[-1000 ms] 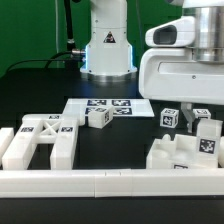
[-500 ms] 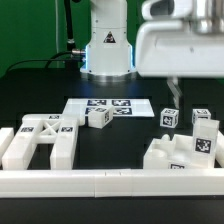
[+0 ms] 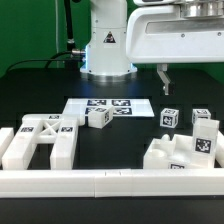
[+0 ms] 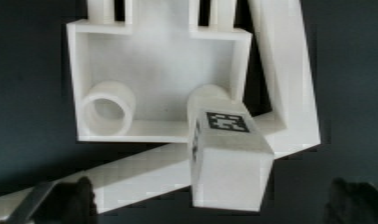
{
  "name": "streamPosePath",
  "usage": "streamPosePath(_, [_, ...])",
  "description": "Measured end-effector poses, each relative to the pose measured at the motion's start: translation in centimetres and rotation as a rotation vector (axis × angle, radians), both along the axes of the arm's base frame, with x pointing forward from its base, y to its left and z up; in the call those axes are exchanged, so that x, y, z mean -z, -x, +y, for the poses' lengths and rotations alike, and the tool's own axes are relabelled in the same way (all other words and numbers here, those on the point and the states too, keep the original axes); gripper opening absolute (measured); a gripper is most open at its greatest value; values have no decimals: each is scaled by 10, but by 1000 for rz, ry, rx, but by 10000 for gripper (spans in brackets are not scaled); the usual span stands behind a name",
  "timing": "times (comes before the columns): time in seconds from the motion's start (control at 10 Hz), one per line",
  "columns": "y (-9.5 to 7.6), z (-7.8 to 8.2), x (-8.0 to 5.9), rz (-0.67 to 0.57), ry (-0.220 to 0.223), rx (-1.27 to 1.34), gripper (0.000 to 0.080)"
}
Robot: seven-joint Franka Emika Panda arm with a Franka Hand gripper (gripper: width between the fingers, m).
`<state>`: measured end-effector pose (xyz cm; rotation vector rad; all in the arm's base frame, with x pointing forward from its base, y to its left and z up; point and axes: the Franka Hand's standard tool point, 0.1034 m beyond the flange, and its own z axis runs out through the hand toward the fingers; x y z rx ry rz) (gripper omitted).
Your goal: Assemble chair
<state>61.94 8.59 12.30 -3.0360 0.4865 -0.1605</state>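
Your tool (image 4: 207, 197) hangs released and empty above the table (image 3: 118, 140), with the chair's blocky seat (image 3: 180, 153) straight below it at the exterior view's right, and the tagged block (image 4: 230, 140) at its edge standing upright, pointing up towards the jaws.

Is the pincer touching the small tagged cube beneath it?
Apart. The exterior view shows the pincer hanging above the small tagged cube, with a clear gap between its fingertip and the cube's top.
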Motion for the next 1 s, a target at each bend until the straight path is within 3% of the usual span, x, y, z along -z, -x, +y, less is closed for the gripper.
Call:
streamPosePath(0.1, [2,-2,1,-2,2,-6,649])
streamPosePath(0.3, [47,-45,12,-38,36,-141,649])
streamPosePath(0.4, [72,-68,24,-29,49,-149,649])
streamPosePath(0.6, [65,-58,19,-27,41,-141,649])
streamPosePath(0.9, [67,-60,22,-26,42,-139,649])
streamPosePath(1.0, [82,-69,30,-39,42,-126,649])
